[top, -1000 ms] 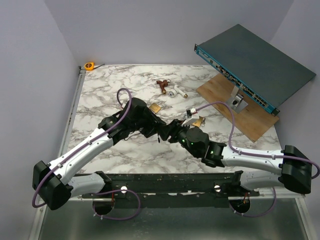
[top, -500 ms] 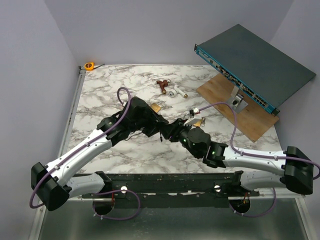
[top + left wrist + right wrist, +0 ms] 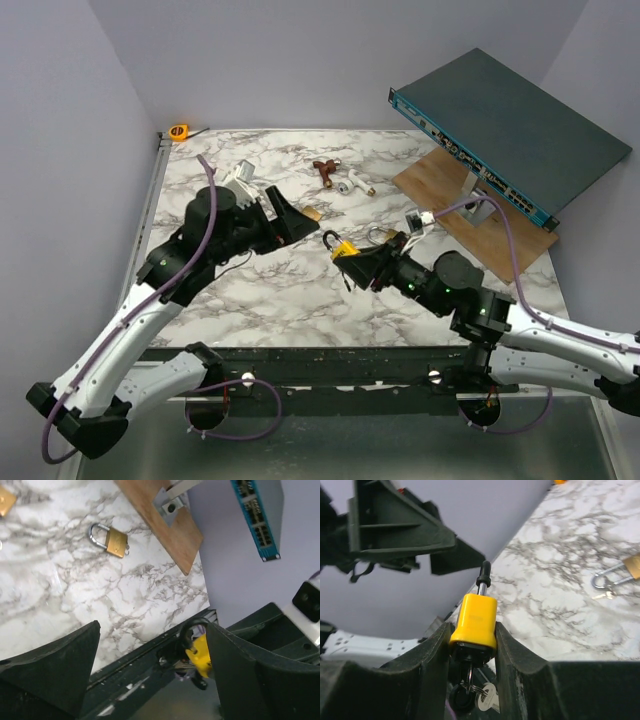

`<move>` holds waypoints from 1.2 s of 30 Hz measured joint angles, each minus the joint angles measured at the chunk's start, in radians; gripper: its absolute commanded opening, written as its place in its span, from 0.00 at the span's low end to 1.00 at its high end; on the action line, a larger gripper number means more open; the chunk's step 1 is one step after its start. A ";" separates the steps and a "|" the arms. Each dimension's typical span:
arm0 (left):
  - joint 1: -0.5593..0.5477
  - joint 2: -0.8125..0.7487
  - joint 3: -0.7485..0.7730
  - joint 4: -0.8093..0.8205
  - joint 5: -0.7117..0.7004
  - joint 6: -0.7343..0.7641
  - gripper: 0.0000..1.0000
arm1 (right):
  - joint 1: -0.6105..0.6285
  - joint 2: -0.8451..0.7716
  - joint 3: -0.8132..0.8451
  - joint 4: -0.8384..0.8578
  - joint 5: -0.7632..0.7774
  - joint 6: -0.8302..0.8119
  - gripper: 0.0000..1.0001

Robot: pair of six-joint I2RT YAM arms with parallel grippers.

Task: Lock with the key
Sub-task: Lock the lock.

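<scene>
**Left arm backs off, jaws wide, empty**

Left gripper [image 3: 152, 629] has drawn back toward the marble table's [image 3: 280, 292] left edge. Right gripper [image 3: 473, 636] clamps one yellow black-shackled padlock [image 3: 473, 621] over the table's middle; its small silvery metal key [image 3: 486, 698] hangs beneath, half hidden between fingers [image 3: 434, 672]. Two brass padlocks lie nearby.

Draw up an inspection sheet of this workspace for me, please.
Surface: marble table, nothing spilled seen.
Job's things: yellow padlock clamped in the right gripper; key hangs on a ring beneath it.
Clutter: two brass padlocks, orange tape measure, small fittings at the far side.
Grippers: left gripper open, holding nothing; right shut on the yellow padlock.
Cables: purple cables hang in loose loops.
Surroundings: network switch propped over a wooden board; grey walls.
</scene>
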 measured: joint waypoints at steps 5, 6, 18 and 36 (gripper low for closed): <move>0.071 -0.100 0.017 0.040 0.185 0.230 0.75 | 0.000 -0.059 0.136 -0.129 -0.226 -0.077 0.01; 0.075 -0.116 0.018 0.055 0.241 0.265 0.72 | 0.000 -0.061 0.163 -0.145 -0.266 -0.088 0.01; 0.078 -0.169 0.064 0.159 0.731 0.436 0.54 | 0.000 -0.042 0.290 -0.282 -0.575 -0.138 0.01; 0.074 -0.157 0.076 0.153 0.899 0.433 0.38 | 0.000 0.012 0.364 -0.322 -0.727 -0.157 0.01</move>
